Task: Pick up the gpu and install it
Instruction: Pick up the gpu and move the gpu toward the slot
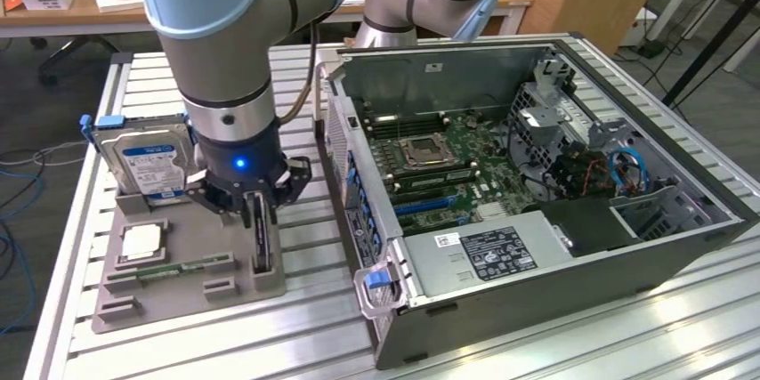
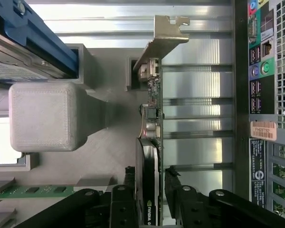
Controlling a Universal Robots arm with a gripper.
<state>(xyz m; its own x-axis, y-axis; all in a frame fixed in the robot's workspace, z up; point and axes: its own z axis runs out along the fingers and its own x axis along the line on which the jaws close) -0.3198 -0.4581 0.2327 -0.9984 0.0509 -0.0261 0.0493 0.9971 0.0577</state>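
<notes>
Directly beneath my gripper (image 2: 150, 170), the gpu (image 2: 151, 142) stands on edge in a slot of the grey holder (image 2: 109, 156); black shroud, green board edge, silver bracket at one end; clamped or released, I cannot tell; beyond, the open computer case (image 1: 475, 309).

**GPU parked on edge in the holder**

So the gpu (image 1: 262, 242) is standing upright on its long edge, slotted into the gray holder (image 1: 178, 302). It's a thin card with a black face, and its silver bracket (image 2: 164, 40) sticks out at one end.
</notes>
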